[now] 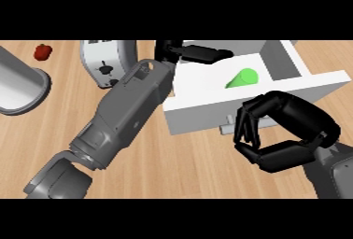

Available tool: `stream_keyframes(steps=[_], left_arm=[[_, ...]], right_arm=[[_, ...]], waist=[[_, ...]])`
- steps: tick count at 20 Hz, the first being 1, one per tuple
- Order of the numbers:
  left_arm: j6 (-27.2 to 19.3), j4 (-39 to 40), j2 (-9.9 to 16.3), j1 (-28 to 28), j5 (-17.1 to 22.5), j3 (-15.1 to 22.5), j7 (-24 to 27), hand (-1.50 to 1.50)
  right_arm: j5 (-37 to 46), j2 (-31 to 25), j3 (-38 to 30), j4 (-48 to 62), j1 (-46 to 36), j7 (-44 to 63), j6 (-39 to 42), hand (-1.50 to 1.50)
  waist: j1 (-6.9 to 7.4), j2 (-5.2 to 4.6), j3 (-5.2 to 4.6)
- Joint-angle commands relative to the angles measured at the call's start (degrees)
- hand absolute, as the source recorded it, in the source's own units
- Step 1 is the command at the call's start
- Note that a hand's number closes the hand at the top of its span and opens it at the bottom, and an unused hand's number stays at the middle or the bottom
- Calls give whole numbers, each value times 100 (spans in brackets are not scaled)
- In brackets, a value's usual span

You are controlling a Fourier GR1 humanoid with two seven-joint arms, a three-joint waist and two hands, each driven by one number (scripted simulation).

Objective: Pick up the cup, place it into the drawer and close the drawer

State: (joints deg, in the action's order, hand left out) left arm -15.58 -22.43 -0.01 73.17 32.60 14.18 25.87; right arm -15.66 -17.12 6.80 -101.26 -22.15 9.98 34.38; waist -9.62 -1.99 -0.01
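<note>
Wooden table (193, 158): green cup (241, 78) lies in open drawer (207, 109) centre-right; right hand (289, 135), curled and empty at its front, should push straight in; left hand (200, 52) open, upper centre.

The left forearm (127, 112) is a long, boxy shell in mid grey, its faces flat and its edges bevelled. Near the wrist end a lighter grey bracket carries a small round hole. Toward the elbow the shell narrows to a ringed collar, and beyond it sits a rounded, lighter grey segment. The left hand (200, 52) is glossy black, made of blocky, smooth-edged segments. The right hand (286, 130) is the same glossy black, with thick, rounded finger links and slim dark rods running between them. Behind it shows a patch of grey right forearm (332, 175).
</note>
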Motion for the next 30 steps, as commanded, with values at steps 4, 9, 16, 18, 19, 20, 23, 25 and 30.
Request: stream_keyframes(steps=[4, 9, 16, 18, 19, 20, 23, 25, 30], left_arm=[[-145, 204, 1, 156, 255, -199, 207, -150], [109, 77, 1, -414, 422, -109, 641, -150], [210, -370, 3, -708, 546, -148, 664, -150], [503, -455, 454, -753, 578, -277, 487, -150], [193, -699, 7, -1024, 540, -101, 675, -150], [478, -514, 283, -1249, 503, -197, 898, -150], [593, -837, 514, -1258, 544, -205, 559, -150], [618, -1011, 371, -1535, 516, -104, 650, -150], [881, -1355, 764, -1698, 587, -140, 371, -150]], right_arm=[[1513, -617, 420, -237, 392, 111, 112, -150], [3055, -385, 830, 517, 521, -515, -623, -150], [4248, -7, 1593, 2656, 148, -1260, -1183, -150], [4346, -177, 1423, 3346, -145, -1639, -1195, -150], [4480, -20, 1377, 3835, -278, -1747, -1480, 150], [4576, -122, 1429, 4100, -362, -1930, -1416, 150], [4584, 22, 1002, 5216, -1139, -2258, -1726, 150], [4602, 111, 843, 5731, -1289, -2540, -2069, 150], [4330, -66, 172, 6540, -2100, -3106, -2358, 150]], waist=[[535, 103, 6], [829, 115, 7], [1190, 152, 10], [1248, 147, 9], [1368, 169, 14], [1291, 121, 11], [1407, 124, 16], [1574, 101, 24], [1714, 69, 30]])
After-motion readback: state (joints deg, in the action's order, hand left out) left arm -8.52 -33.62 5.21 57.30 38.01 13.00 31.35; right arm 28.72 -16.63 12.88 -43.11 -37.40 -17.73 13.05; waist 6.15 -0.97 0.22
